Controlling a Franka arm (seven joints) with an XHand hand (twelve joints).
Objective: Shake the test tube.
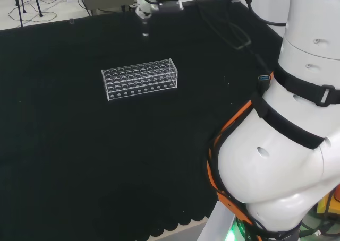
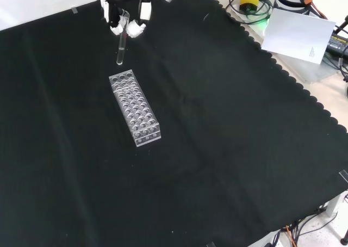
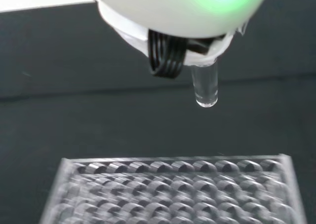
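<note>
While the clear rack [image 2: 135, 109] sits on the black cloth [image 2: 228, 149] with its rows of wells showing no tubes, the hand [image 2: 126, 18] hangs above the rack's far end in the front view. Its fingers [image 2: 134, 29] are pinched on the top of the test tube [image 2: 120, 50], which hangs upright, clear of the rack.

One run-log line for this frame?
hand: shut on test tube | tube: upright, lifted clear of rack | rack: on cloth, no tubes seen
</note>
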